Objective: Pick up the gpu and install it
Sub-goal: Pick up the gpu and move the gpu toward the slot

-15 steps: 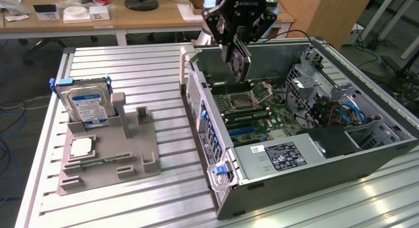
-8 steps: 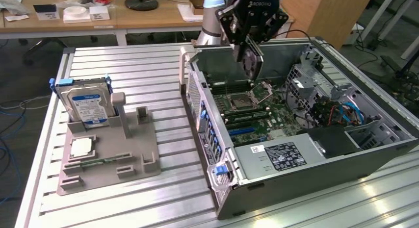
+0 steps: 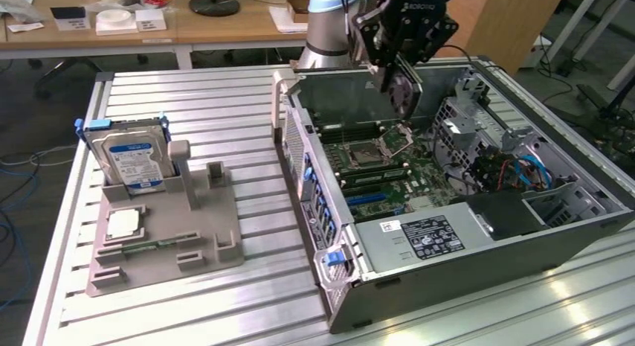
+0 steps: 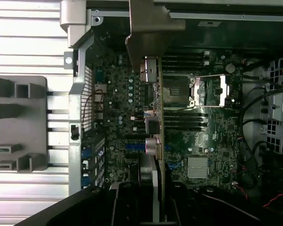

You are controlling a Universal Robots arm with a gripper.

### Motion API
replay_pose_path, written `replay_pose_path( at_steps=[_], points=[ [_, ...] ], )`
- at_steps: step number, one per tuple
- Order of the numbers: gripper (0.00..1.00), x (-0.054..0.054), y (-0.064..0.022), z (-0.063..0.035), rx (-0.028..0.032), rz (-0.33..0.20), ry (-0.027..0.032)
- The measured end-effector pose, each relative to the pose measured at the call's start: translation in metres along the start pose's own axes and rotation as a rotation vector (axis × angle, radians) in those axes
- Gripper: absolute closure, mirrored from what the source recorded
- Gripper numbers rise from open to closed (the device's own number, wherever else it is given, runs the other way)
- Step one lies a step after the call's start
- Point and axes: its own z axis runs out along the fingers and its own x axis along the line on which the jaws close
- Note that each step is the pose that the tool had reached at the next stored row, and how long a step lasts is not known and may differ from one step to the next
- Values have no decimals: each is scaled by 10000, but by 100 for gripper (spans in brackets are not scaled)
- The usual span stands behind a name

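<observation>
**Gpu held over the open case**

The gpu [image 3: 402,93] hangs on edge in the claw [image 3: 392,63], over the far end of the open case [image 3: 476,275], at about 12 o'clock from the CPU socket [image 3: 372,149] in the exterior view. The claw's fingers are closed against the card's two faces and grip its upper part, so that part is covered. The face turned toward 3 o'clock is hidden. The face turned toward the camera is dark and carries a round fan, though blades and labels are too blurred to read. The card's lower edge looks clear of the motherboard [image 3: 397,186], but the gap cannot be judged.

In the wrist view the gpu [image 4: 159,122] appears edge-on as a thin strip running across the motherboard [image 4: 212,141], just beside the socket [image 4: 207,89]. A grey metal bracket [image 4: 148,33] sits at its far end. Its near end vanishes between the dark fingers of the claw [image 4: 154,197].

The arm [image 3: 332,26] is cut off by the frame at 12 o'clock. Inside the case, a labelled power supply [image 3: 427,238] lies at about 5 o'clock from the socket.

At 9 o'clock from the case, a grey holder [image 3: 189,249] rests on the slatted table [image 3: 189,100]. A blue-labelled hard drive [image 3: 134,156] stands upright in the holder's far end.
</observation>
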Motion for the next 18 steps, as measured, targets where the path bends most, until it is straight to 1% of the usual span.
replay_pose_path(
  at_steps=[18],
  points=[
    [72, -696, 1, 5, 2, -3, 1]
  ],
)
